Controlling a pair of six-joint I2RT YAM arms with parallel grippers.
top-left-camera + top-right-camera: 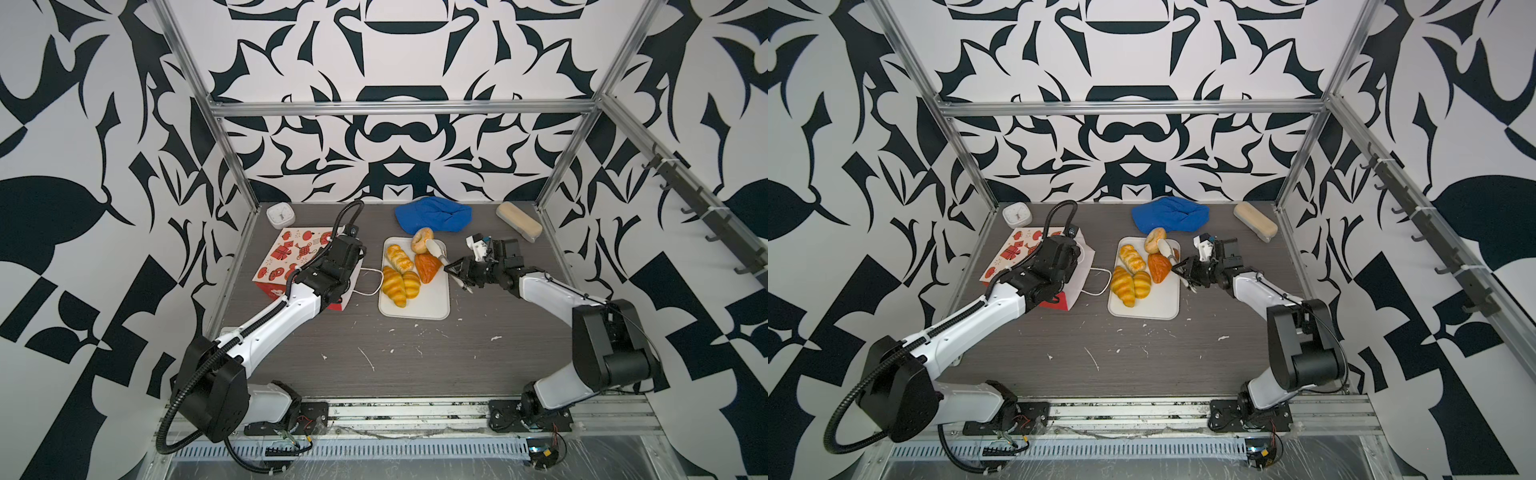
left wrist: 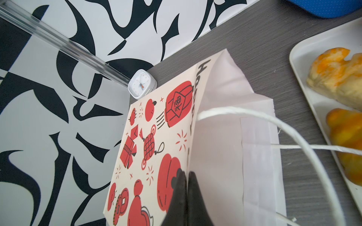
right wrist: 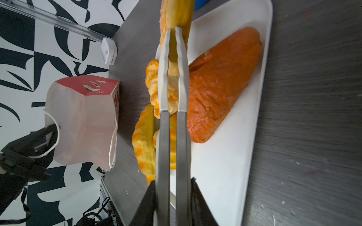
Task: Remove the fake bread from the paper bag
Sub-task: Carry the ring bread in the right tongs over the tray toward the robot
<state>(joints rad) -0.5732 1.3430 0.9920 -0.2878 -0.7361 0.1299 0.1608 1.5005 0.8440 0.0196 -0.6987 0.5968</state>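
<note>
The left gripper (image 2: 185,174) has its jaws pinched tight on the paper bag (image 2: 156,127) wall, beside the tray (image 1: 432,307). In both top views the wrist hides that grip. The right gripper (image 3: 172,181) clamps tongs (image 3: 163,137) in its jaws. The tongs' tips pinch the ring doughnut (image 1: 419,241) at the tray's far end, partly cut off in the wrist view. The other fake bread (image 1: 399,257) lies on the tray.

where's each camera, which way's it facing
Both top views: high in front, facing down at the table; left arm and right arm show.
Left wrist: on that arm, faces along the left gripper, shut on the paper bag.
Right wrist: on that arm, faces along the right gripper and tongs to the doughnut.
Shared by wrist views: paper bag, tray, clock.
</note>
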